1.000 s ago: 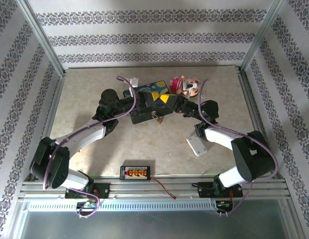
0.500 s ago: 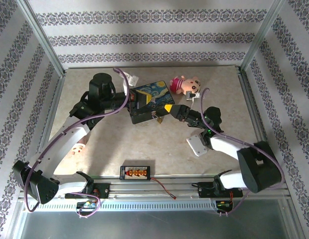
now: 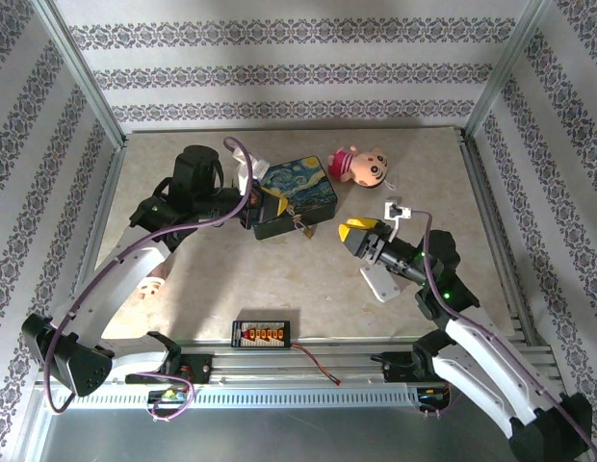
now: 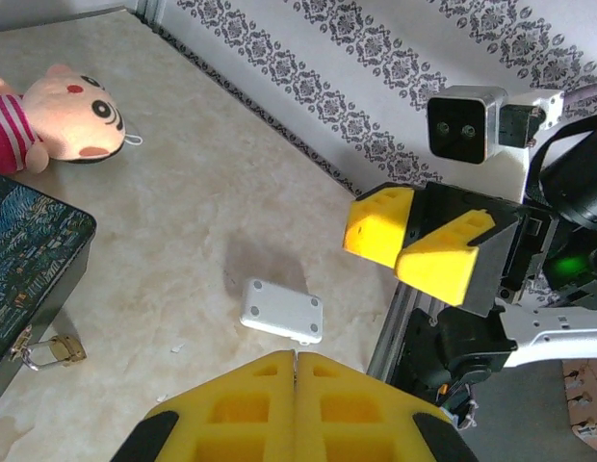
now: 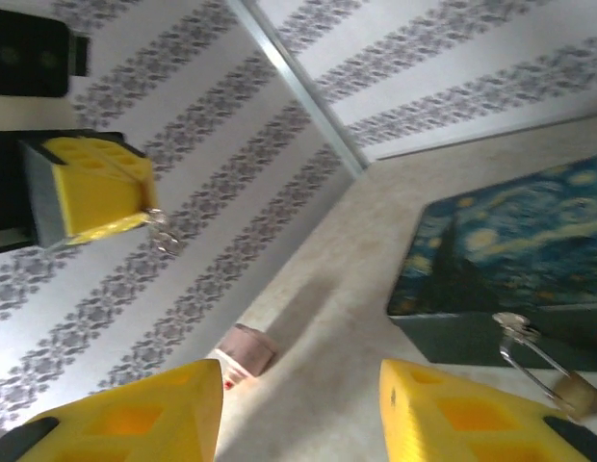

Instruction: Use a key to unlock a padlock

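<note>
Padlock hangs from the front hasp of the starry-night tin. From above it sits just ahead of my left gripper, which is in at the tin's near corner, while my right gripper stands apart from it on the other side. A second ago that right gripper was in beside the lock; it has drawn back toward me with its jaws spreading, so nothing of mine touches the lock now. From my left wrist, my yellow pads are pressed flat together, the padlock lies low and off to one side of them at the tin's edge, a white plastic block lies on the table just ahead, and the right gripper faces me from beyond it. From my right wrist, my fingers are spread with nothing between them and the padlock dangles just past one fingertip, shackle through the hasp. Across the gap the left gripper pinches a thin silvery thing at its tip, which I take to be the key. I judge the lock is not yet opened, and lining up so small a key is the hard part.
</note>
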